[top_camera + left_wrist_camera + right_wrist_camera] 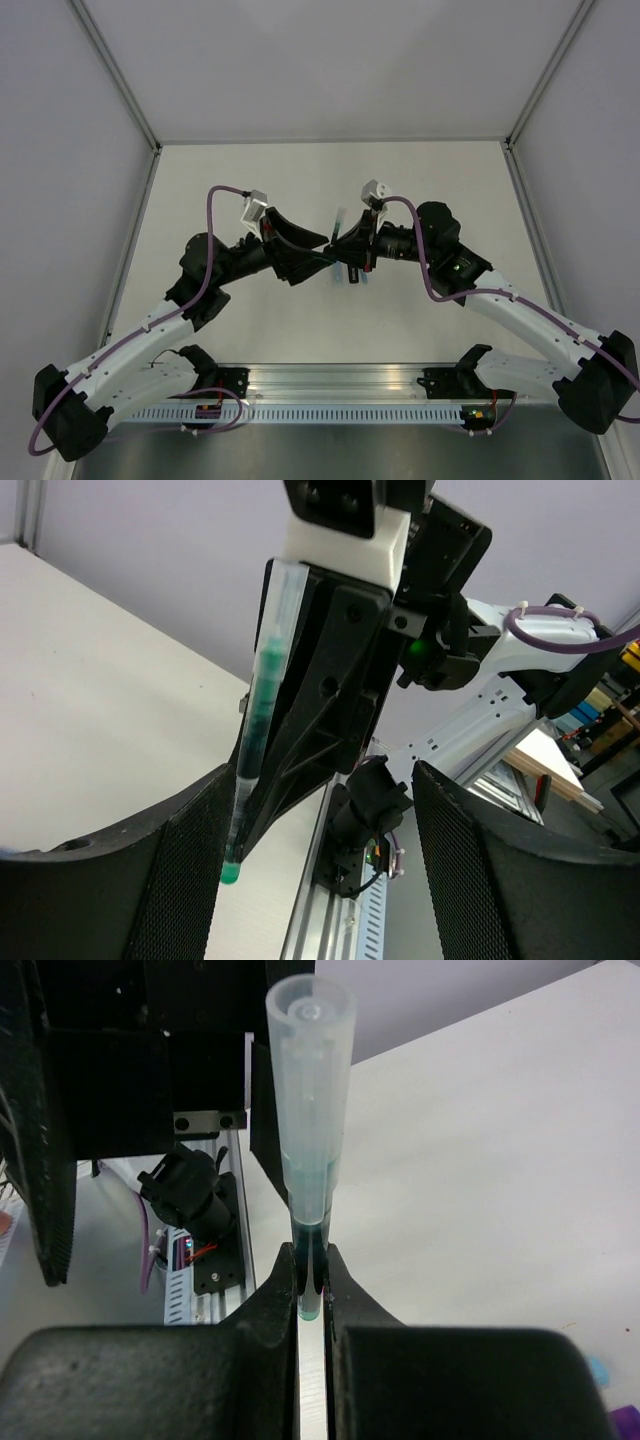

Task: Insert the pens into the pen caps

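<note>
We are clamping the green pen [309, 1250] in the right pincer [312, 1295] above the middle of the bench [500, 1160], its cap [310, 1080] seemingly seated, the left pincer [320, 825] spread wide and empty, leaving the blue bit [597, 1368] and purple bit [628, 1422] to be paired.

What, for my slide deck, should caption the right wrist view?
Right claw pinching a thin green pen, translucent cap sleeved over its far end.

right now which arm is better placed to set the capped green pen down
Right. The right gripper is shut on the green pen, slim cap on. The left gripper is open, holding nothing.
</note>
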